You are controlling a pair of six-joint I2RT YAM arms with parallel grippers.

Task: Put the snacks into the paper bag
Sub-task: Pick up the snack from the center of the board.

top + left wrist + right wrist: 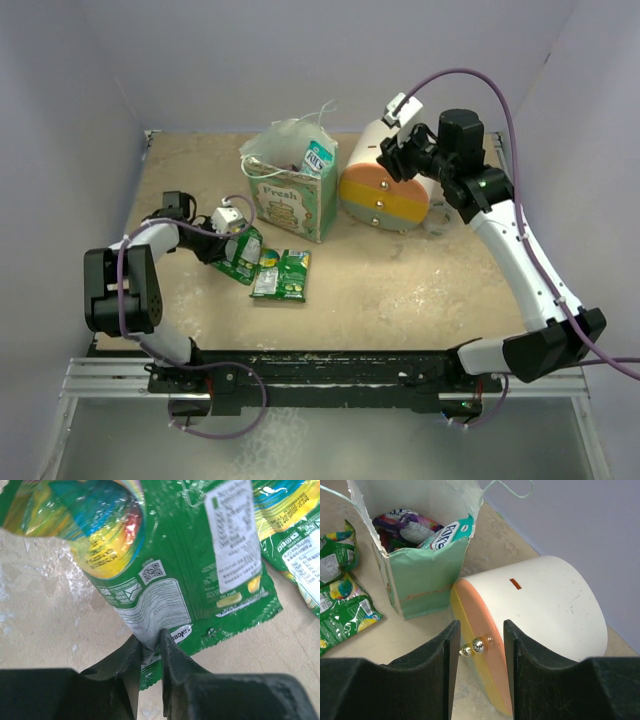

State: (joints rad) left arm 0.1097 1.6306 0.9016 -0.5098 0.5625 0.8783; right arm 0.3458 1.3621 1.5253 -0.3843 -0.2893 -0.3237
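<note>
As the left end effector (150,641) apparently pinches a green packet (182,575), the right (480,627) gapes near the "Fresh" bag (290,207).

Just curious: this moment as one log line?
left jaws: pinched on green packet | right jaws: open, near drawer unit | paper bag: upright, part-filled | loose: one more packet

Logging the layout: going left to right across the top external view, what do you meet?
The left gripper → green packet in its fingers → second green packet → round drawer unit.
</note>
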